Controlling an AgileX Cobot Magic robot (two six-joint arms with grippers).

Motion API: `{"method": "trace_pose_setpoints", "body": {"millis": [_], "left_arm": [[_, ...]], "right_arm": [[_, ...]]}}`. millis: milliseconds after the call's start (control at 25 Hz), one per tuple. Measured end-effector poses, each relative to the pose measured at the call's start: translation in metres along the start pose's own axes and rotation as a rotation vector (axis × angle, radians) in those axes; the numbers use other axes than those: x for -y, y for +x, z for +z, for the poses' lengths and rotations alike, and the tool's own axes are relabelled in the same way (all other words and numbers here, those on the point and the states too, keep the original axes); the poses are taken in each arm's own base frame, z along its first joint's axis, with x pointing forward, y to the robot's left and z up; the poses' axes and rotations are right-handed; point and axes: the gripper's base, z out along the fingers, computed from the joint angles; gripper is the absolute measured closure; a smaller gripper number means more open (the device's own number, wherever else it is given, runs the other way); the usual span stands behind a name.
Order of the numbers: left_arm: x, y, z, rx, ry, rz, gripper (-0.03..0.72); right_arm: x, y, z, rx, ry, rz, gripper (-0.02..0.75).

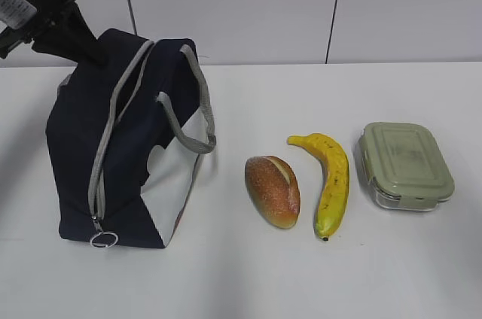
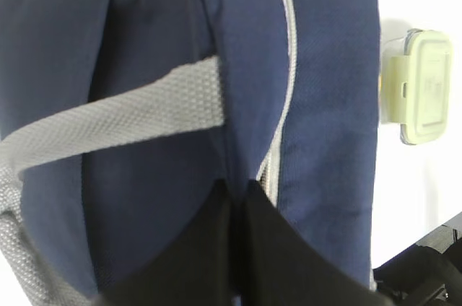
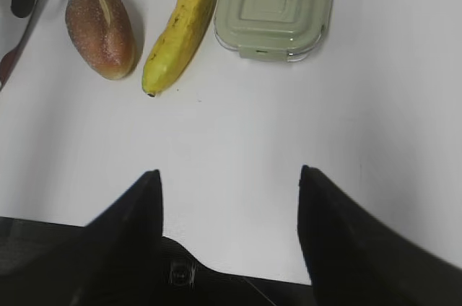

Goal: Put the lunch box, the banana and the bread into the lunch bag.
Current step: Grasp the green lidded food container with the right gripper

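the lunch bag (image 1: pixel 113 153) stands upright at the left of the table, zipper (image 1: pixel 105 150) open, with the bread (image 1: pixel 273 191), banana (image 1: pixel 331 183) and lunch box (image 1: pixel 405 165) in a row to its right. the left gripper (image 2: pixel 234 194) is pinched closed on the bag's fabric edge, and the right gripper (image 3: pixel 227 183) hangs open over bare table, holding nothing. the risk, as i judge it, is that the thin pinch slips or drags the whole bag, letting the mouth fall closed so nothing goes in.

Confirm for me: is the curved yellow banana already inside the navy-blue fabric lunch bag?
No, the curved yellow banana lies on the white table between the golden-brown bread loaf and the green-lidded lunch box, outside the navy-blue fabric lunch bag.
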Motion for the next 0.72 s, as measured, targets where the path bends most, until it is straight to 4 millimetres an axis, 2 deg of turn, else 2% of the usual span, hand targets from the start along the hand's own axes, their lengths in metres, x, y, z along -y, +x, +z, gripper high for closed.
{"method": "trace_pose_setpoints", "body": {"millis": [280, 440, 720], "left_arm": [[0.0, 0.0, 0.0, 0.0, 0.0, 0.0, 0.688], [0.0, 0.0, 0.0, 0.0, 0.001, 0.0, 0.688], [0.0, 0.0, 0.0, 0.0, 0.001, 0.0, 0.688]], "right_arm": [[0.001, -0.039, 0.033, -0.143, -0.046, 0.054, 0.3], [0.003, -0.06, 0.059, -0.233, -0.068, 0.062, 0.3], [0.006, -0.103, 0.093, -0.29, -0.105, 0.034, 0.3]]}}
